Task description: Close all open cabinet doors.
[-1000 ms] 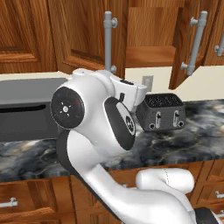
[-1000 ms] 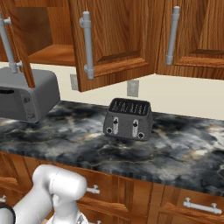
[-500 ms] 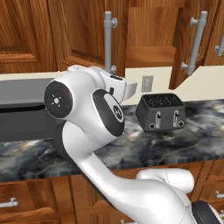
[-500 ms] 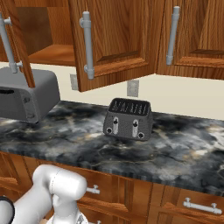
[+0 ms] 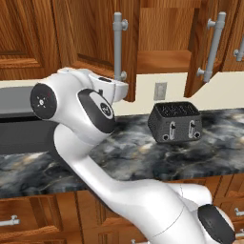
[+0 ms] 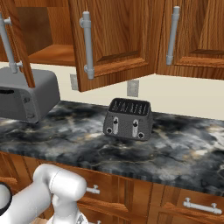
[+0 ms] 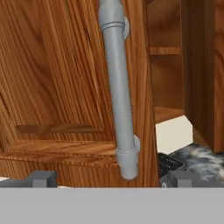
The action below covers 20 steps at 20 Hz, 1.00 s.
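A dark marble counter (image 6: 175, 148) fills the middle. A cream wall (image 6: 192, 98) with a grey outlet (image 6: 132, 88) rises behind it. Wooden drawers (image 6: 192, 205) sit along the bottom.

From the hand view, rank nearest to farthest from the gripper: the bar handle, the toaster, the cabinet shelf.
1. Bar handle, directly ahead of the gripper on the open door.
2. Toaster, low right, past the door's edge.
3. Cabinet shelf, upper right, deep inside the cabinet.

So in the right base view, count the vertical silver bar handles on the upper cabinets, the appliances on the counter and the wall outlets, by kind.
Vertical silver-grey bar handles: 3
Black slotted toaster: 1
Grey boxy countertop oven: 1
Pale wall outlets: 2
Total: 7
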{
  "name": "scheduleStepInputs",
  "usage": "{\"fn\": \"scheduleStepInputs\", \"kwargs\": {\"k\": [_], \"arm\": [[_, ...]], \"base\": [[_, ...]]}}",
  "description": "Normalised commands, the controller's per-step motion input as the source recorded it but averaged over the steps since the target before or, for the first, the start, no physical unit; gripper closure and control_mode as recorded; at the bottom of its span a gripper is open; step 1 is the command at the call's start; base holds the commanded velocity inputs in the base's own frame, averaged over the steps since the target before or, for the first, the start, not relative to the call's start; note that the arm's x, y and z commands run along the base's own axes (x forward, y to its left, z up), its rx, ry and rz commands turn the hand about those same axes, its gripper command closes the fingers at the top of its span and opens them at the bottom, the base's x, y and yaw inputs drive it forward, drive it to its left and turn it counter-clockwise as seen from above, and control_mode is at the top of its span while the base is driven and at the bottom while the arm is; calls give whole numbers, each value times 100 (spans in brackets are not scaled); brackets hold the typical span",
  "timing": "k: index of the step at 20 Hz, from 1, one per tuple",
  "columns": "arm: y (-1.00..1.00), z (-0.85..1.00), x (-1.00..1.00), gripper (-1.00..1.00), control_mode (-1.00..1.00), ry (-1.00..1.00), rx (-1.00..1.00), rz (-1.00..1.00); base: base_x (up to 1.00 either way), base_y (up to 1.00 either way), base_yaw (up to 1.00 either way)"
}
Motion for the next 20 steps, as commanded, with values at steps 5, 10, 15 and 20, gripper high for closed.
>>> {"fn": "scheduleStepInputs", "kwargs": {"k": [5,10,15,20], "arm": [[24,0,39,-100,-100,0,0,0],[0,0,17,-100,-100,0,0,0],[0,0,20,-100,-100,0,0,0],[-3,-1,23,-100,-100,0,0,0]], "base": [[0,0,0],[0,0,0],[0,0,0],[0,0,0]]}}
